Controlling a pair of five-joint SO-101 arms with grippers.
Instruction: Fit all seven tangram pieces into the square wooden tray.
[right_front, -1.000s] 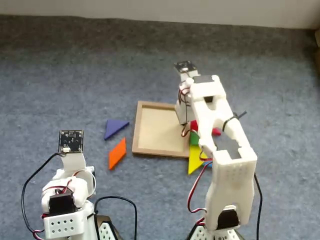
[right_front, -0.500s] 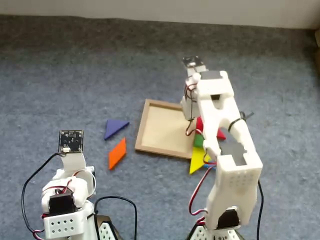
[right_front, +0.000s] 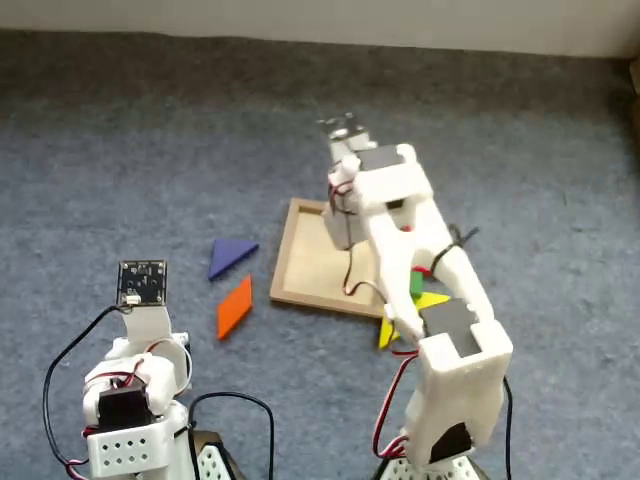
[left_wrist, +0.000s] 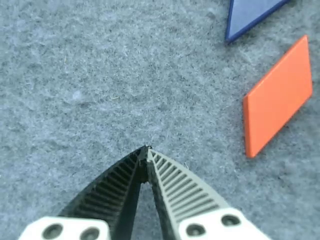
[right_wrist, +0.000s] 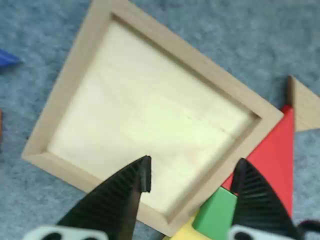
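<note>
The right gripper hangs open at a moderate width above the near corner of the square wooden tray, holding nothing. One finger is over the tray's bare floor and the other over the red triangle, which lies just outside the rim. The green piece and the yellow piece lie between the fingers' bases. The left gripper is closed and empty above the carpet. The orange parallelogram and the blue triangle lie ahead of it, off to one side.
</note>
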